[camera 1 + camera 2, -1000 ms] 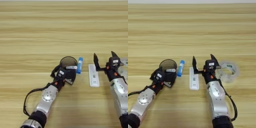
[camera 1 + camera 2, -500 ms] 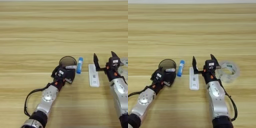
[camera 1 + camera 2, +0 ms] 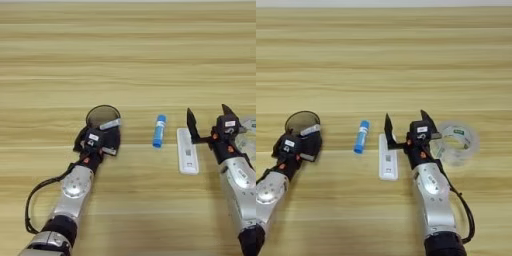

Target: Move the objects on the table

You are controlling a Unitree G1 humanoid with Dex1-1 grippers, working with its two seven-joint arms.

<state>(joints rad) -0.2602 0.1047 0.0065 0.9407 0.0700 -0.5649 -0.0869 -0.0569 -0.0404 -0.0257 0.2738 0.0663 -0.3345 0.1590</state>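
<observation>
You are clamping the left gripper [image 3: 107, 131] on the cup's [image 3: 102, 116] body to drag it; your right gripper [image 3: 405, 127] is idling spread wide over the white device [image 3: 388, 162].

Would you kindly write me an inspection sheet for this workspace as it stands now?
Surface: wooden table, far half bare.
Job's things: dark cup at the left claw; blue glue stick lying apart in the middle; white device flat beside the right claw. No marker seen.
Clutter: clear tape roll to the right of the right claw.
Grippers: left claw around the cup's body, the cup between its fingers; right claw open, fingers up, holding nothing.
Cables: black cable looped along the left arm; another by the right arm.
Surroundings: nothing seen.
</observation>
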